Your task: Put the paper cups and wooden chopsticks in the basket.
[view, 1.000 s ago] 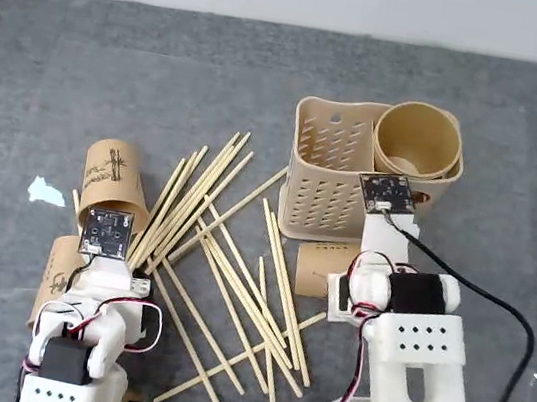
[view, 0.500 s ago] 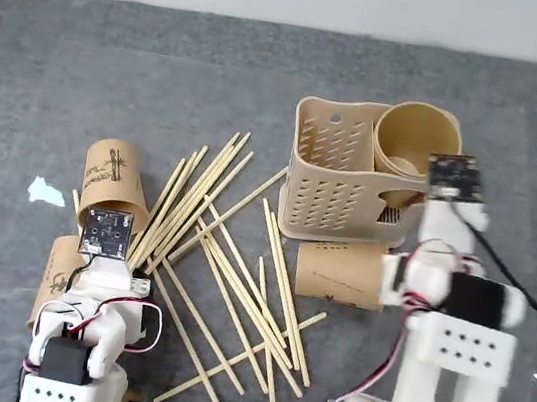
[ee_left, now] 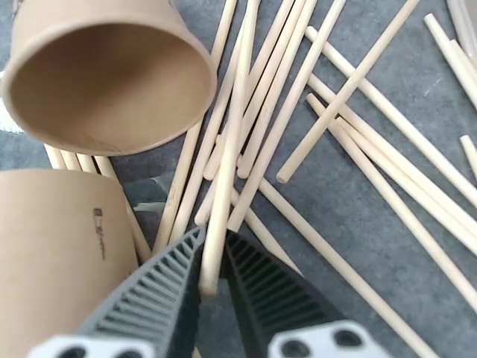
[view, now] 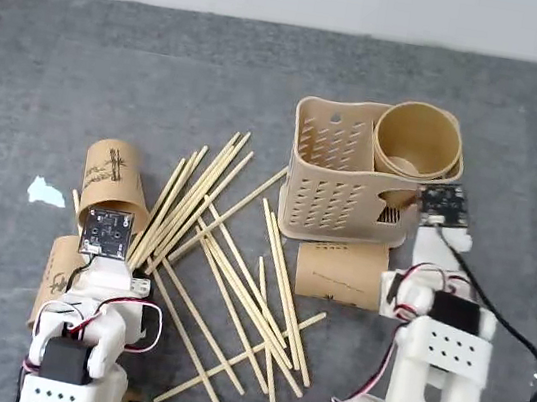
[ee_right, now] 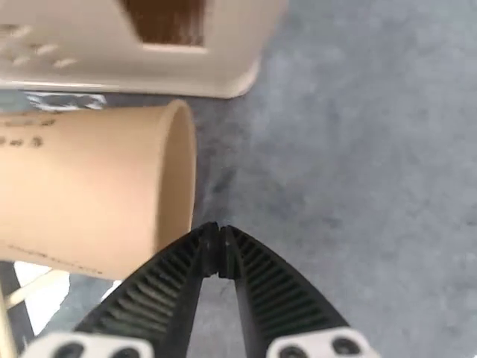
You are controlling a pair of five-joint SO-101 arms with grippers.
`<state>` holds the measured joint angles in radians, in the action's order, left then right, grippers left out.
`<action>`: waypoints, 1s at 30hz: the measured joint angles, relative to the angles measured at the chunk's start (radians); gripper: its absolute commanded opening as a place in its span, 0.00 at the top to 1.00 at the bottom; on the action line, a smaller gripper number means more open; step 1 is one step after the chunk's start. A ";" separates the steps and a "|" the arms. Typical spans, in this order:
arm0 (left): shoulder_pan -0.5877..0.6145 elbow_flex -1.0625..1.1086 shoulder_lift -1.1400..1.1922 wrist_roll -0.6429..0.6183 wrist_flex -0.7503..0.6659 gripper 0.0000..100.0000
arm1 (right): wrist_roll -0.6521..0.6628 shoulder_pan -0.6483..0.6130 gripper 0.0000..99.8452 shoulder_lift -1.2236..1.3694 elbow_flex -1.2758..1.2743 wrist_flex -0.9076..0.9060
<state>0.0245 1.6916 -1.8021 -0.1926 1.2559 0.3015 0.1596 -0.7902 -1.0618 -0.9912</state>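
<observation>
Several wooden chopsticks (view: 230,256) lie crisscrossed on the grey mat. The beige basket (view: 338,176) stands at the back right with two nested paper cups (view: 417,140) upright in it. Another cup (view: 342,271) lies on its side in front of the basket. Two more cups (view: 113,178) (view: 60,276) lie at the left. My left gripper (ee_left: 212,237) is shut on one chopstick (ee_left: 227,171), between a cup's mouth (ee_left: 104,82) and a cup's side (ee_left: 52,253). My right gripper (ee_right: 217,242) is shut and holds nothing, low by the rim of the lying cup (ee_right: 89,194), near the basket's foot (ee_right: 149,45).
A small white scrap (view: 45,191) lies on the mat at the far left. A black cable (view: 512,329) trails from the right arm (view: 436,332). Bare mat stretches behind the basket up to the white wall and to the right of the right arm.
The right arm swung right from over the lying cup, uncovering it, then settled lower beside the cup's rim. The left arm has not moved.
</observation>
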 measured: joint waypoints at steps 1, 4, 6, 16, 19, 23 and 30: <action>0.000 0.000 0.000 0.000 0.000 0.99 | 0.000 -0.017 0.99 0.000 -0.002 -0.002; 0.000 0.000 0.000 0.000 0.000 0.99 | 0.000 -0.071 0.99 0.000 -0.002 -0.005; 0.000 0.000 0.000 0.000 0.000 0.99 | -0.015 -0.106 0.99 0.000 -0.002 -0.017; 0.000 0.000 0.000 0.000 0.000 0.99 | -0.110 -0.258 0.99 0.000 0.100 -0.130; 0.000 0.000 0.000 0.000 0.000 0.99 | -0.138 -0.319 0.99 0.000 0.155 -0.163; 0.000 0.000 0.000 0.000 0.000 0.99 | -0.175 -0.407 0.99 0.000 0.199 -0.167; 0.000 0.000 0.000 0.000 0.000 0.99 | -0.210 -0.516 0.99 0.000 0.204 -0.118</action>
<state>0.0245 1.6916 -1.8021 -0.1926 1.2559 0.0913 -0.3560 -0.7902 -0.8577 -1.1093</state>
